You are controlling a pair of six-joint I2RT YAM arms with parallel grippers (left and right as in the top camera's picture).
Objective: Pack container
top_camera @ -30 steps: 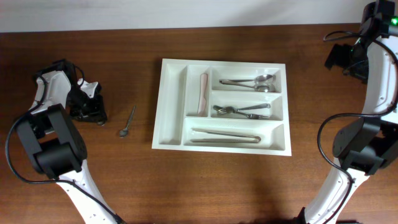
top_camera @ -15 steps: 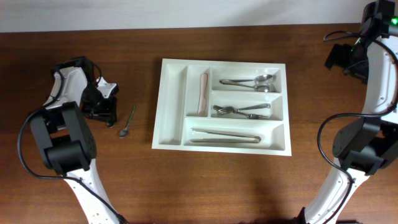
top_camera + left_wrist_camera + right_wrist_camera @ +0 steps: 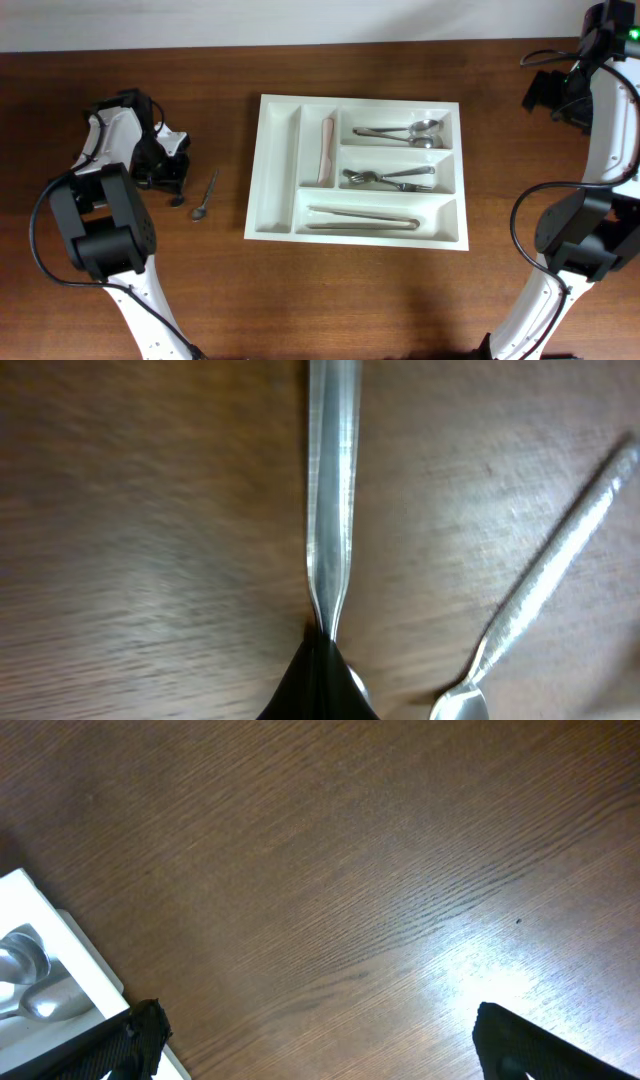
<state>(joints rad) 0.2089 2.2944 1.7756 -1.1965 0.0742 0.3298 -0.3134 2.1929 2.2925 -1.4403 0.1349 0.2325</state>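
Steel glints under the left wrist: left fingers [image 3: 318, 680] pressed together on the narrow neck of a flat, polished utensil [image 3: 332, 480], though which kind is hard to say through this blur. Beside it, a small spoon [image 3: 205, 196] lies slanted on the grainy dark-wood worktop [image 3: 350, 300]. Right fingers [image 3: 520, 1045] are spread wide, nothing between them. And the container [image 3: 275, 170], smooth white plastic, sits mid-worktop: spoons [image 3: 400, 131], forks [image 3: 388, 178], a long slim steel piece [image 3: 362, 218] and a pale pink piece [image 3: 327, 150] in separate compartments.
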